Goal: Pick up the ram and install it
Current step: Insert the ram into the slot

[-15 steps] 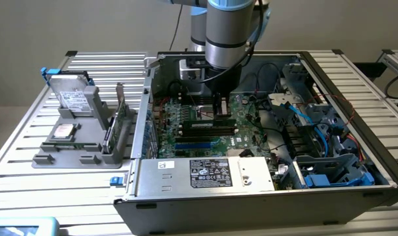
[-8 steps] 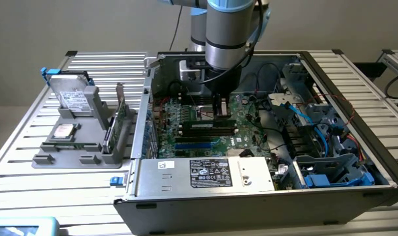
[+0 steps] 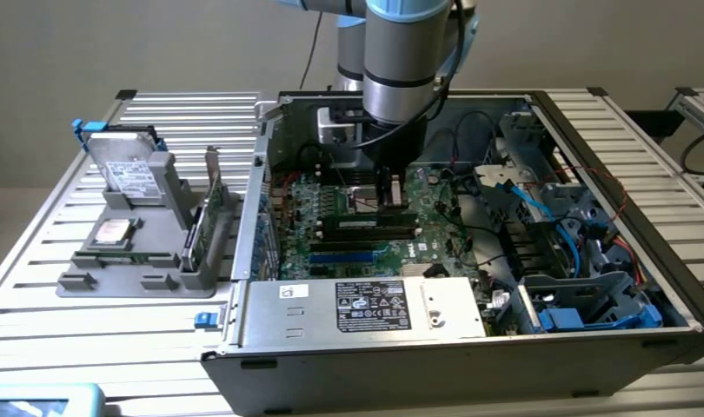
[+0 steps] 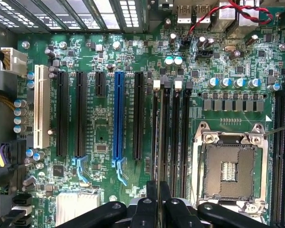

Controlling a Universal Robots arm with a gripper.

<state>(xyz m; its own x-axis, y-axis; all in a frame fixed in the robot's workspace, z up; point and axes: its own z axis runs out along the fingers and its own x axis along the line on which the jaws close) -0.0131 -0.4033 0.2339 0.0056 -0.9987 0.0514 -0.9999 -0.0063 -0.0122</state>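
The ram shows edge-on as a thin strip running up from between my gripper's black fingers, which are shut on it. It hangs just above the row of black memory slots on the green motherboard, lined up along them, beside the CPU socket. In the exterior view the gripper reaches down inside the open computer case, and the ram sits low over the board's slots. Whether the ram touches a slot I cannot tell.
A blue slot, black card slots and a white slot lie beside the memory slots. The power supply, blue cables and drive cage crowd the case. A grey holder outside carries a hard drive and an expansion card.
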